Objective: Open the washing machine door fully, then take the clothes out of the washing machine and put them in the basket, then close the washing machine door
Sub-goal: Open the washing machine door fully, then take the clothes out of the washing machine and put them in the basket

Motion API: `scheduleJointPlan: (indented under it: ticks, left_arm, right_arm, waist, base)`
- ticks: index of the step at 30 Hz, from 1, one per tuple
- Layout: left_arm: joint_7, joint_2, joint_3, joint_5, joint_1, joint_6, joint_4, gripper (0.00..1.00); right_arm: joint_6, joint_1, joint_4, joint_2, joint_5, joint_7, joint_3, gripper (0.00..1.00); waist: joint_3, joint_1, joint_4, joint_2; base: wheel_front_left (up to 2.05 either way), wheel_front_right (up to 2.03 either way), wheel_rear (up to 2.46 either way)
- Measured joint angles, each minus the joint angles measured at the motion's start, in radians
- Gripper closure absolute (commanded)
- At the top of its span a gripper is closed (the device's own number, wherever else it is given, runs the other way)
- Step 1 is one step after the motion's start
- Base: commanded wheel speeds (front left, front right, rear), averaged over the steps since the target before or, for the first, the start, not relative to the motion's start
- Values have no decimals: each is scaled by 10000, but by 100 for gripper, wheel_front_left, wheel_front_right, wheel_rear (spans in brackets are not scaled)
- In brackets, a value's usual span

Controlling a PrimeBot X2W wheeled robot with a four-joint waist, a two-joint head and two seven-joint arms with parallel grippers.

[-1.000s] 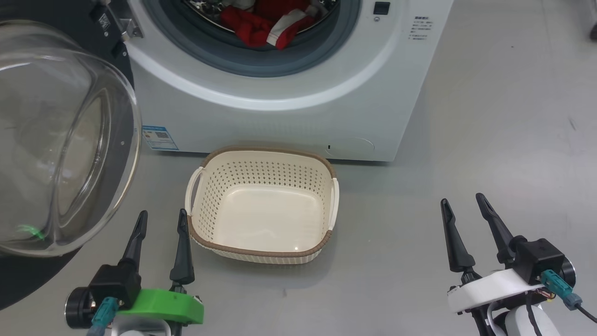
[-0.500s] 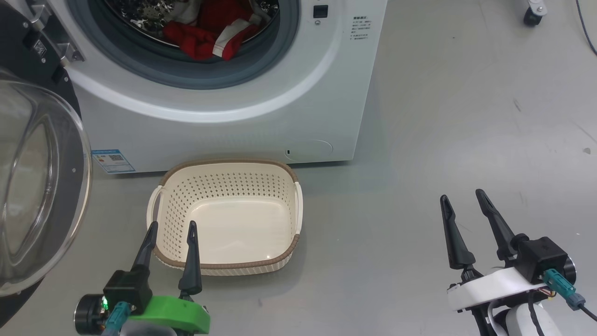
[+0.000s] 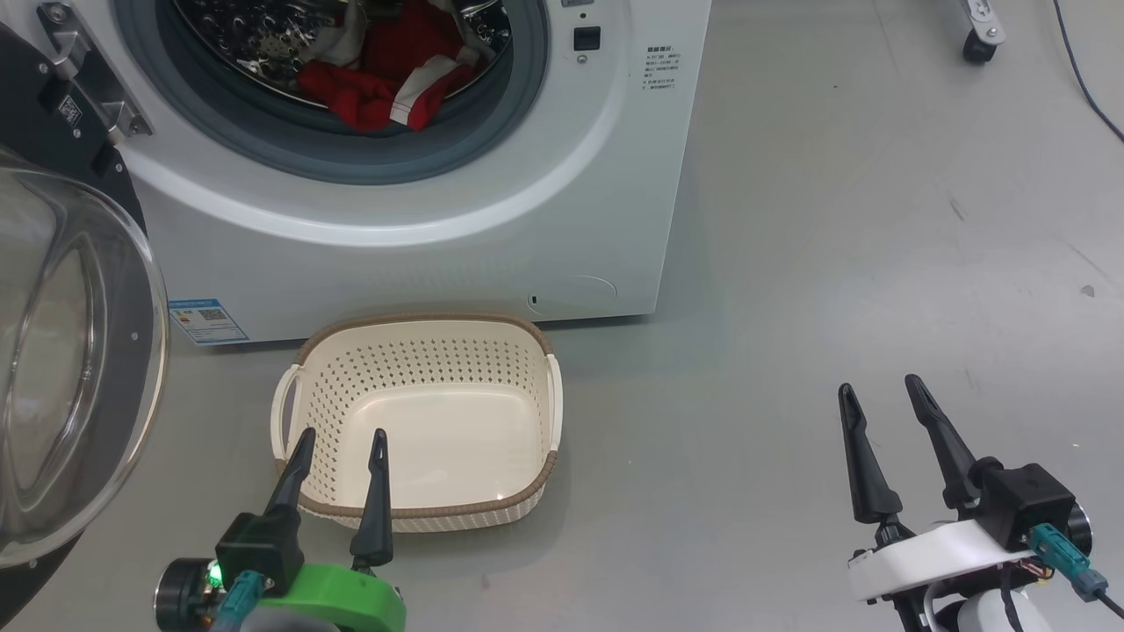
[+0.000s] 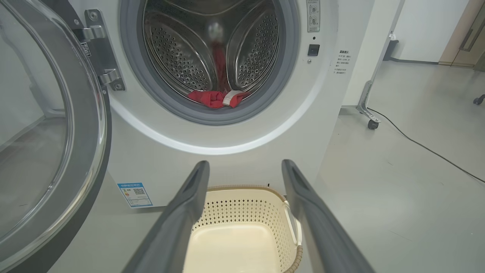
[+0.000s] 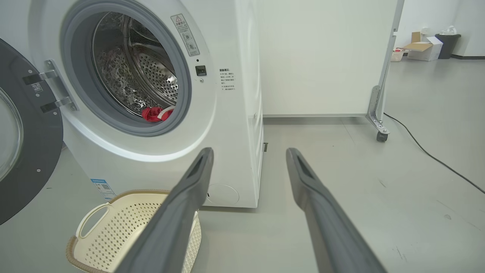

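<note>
Left tool [image 3: 343,432] and right tool [image 3: 879,383] both spread wide, holding nothing

The left tool's two long dark fingers hover over the near rim of the one small cream perforated plastic basket [image 3: 420,319], which stands empty on the grey floor [image 3: 790,263] just in front of the one big white front-loading washing machine [image 3: 439,246]; the right tool hangs over the floor well to the right. The one large round black-rimmed, glass-bowled door [image 3: 70,351] stands swung open at the left. The red and white clothes [image 3: 378,88] lie bunched at the front lip of the steel drum [image 3: 255,44]; I cannot tell how many pieces there are. Likely risks: the left arm clipping the door's bulging glass or nudging the light basket on the reach in, and a pinch on one fold dragging cloth across the grey rubber gasket [image 3: 351,162]
</note>
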Motion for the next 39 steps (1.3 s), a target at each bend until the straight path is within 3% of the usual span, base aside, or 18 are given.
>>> scheduleJointPlan:
  ticks: [39]
  left_arm:
    - [0,17,-69,104,-11,2,58,0]
  right_arm:
    - [-163,83,-98,4,211,0,121,0]
  waist:
    - [-9,0,29,0]
  base:
    - [14,-14,0]
